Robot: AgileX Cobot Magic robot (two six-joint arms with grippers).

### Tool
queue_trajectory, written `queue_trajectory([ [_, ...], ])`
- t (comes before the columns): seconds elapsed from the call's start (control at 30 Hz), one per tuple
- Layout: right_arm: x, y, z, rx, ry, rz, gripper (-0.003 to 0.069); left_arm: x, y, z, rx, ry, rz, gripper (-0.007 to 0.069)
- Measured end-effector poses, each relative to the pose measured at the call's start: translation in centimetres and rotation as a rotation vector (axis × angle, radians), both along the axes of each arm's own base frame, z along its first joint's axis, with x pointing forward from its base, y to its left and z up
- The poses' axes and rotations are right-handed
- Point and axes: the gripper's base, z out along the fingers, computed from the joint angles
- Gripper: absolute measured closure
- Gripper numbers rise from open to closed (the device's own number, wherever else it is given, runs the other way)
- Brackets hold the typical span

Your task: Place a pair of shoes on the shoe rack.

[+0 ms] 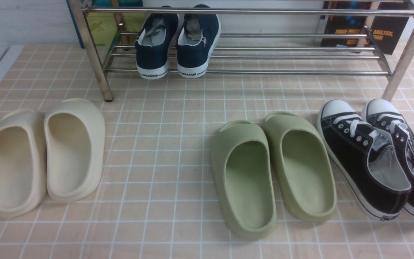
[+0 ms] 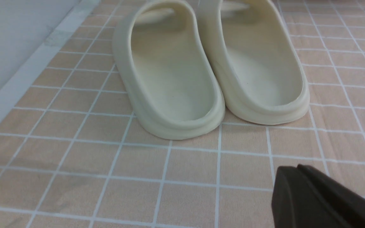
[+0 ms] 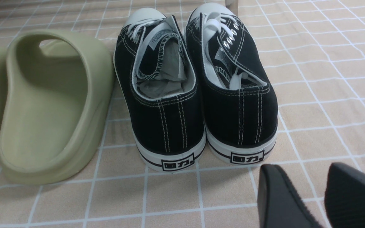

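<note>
On the rack's (image 1: 302, 73) lower tier, toward its left end, sit the two navy shoes (image 1: 156, 46) (image 1: 198, 45), side by side, heels toward me and toes to the far side. Laid across several bars, they probably get enough support not to tip, and keeping them close together makes them read as one pair; the heels overhang the near bar a little, which I judge harmless. The cream slippers (image 1: 74, 151) on the near left, the green slippers (image 1: 250, 183) right of centre and the black shoes (image 1: 367, 158) on the right stand on the floor (image 1: 149, 216), presumably because only one pair was asked for.

My left end effector (image 2: 296, 169) is closed, holding nothing, near the cream slippers. My right end effector (image 3: 301, 167) has its fingers apart with a modest gap, gripping nothing and touching neither black shoe. I judge the placing done, with nothing more to move.
</note>
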Motion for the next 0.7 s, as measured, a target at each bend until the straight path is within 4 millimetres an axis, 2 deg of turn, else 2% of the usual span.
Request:
queue_trajectory([
  [0.7, 0.0, 0.0, 0.0, 0.0, 0.0, 0.0, 0.042, -0.01, 0.0, -0.02, -0.011, 0.001, 0.004, 0.058],
])
